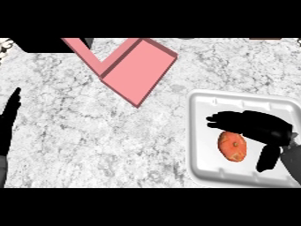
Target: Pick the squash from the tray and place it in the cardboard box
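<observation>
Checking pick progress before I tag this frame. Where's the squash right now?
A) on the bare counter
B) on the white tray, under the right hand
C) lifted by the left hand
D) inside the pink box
B: the orange squash lies on the white tray, with the right hand over it, fingers and thumb either side; the pink box sits apart at upper left.

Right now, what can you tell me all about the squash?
The squash is a small orange oval with a dull, slightly mottled skin and a darker spot near its middle. It lies flat on the white tray, long side running up and down the view, near the tray's middle. The right hand hangs over it, fingers above its top end and thumb to its right, not yet closed round it. Whether they touch it is unclear.
</observation>
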